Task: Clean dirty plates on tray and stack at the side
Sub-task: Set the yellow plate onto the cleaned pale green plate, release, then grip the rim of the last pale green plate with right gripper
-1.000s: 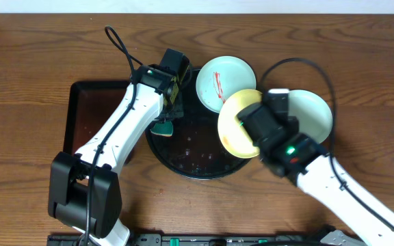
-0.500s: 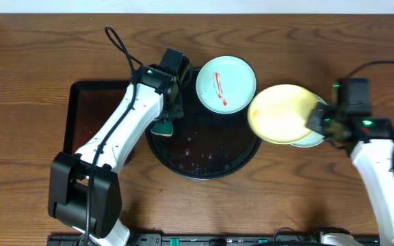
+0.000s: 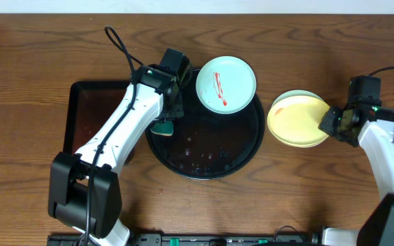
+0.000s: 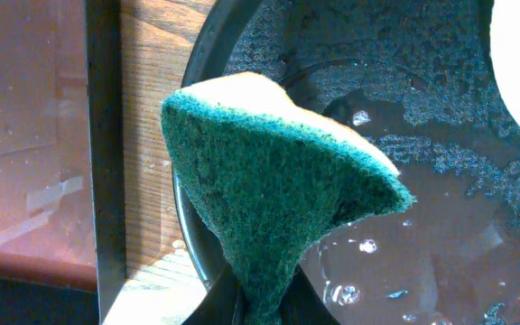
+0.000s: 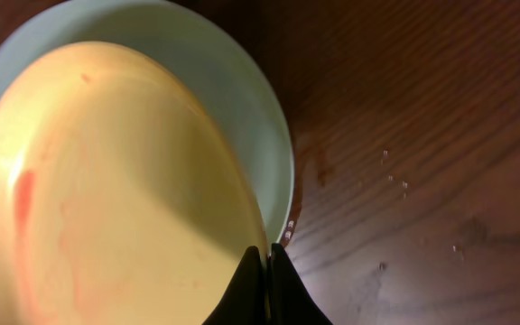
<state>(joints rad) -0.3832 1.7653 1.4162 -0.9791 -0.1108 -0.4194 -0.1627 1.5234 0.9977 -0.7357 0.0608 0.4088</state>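
A pale blue-green plate [image 3: 226, 83] with a red smear rests on the far rim of the round black tray [image 3: 204, 164]. My right gripper [image 3: 328, 123] is shut on the rim of the pale yellow plate [image 3: 296, 120], which lies over a second blue-green plate [image 3: 294, 95] on the table right of the tray. In the right wrist view the yellow plate [image 5: 106, 199] covers most of the blue-green one [image 5: 233, 81], my fingers [image 5: 265, 271] pinching its edge. My left gripper [image 3: 164, 123] is shut on a green sponge [image 4: 269, 171] above the tray's wet left rim [image 4: 208, 54].
A dark rectangular tray [image 3: 87, 116] lies left of the round tray, partly under my left arm. Water drops sit on the round tray's floor [image 4: 422, 244] and on the wood [image 5: 395, 171] beside the stacked plates.
My right gripper has carried the yellow plate from over the tray rightward and lowered it onto the blue-green plate at the side. The left arm and sponge have not moved.
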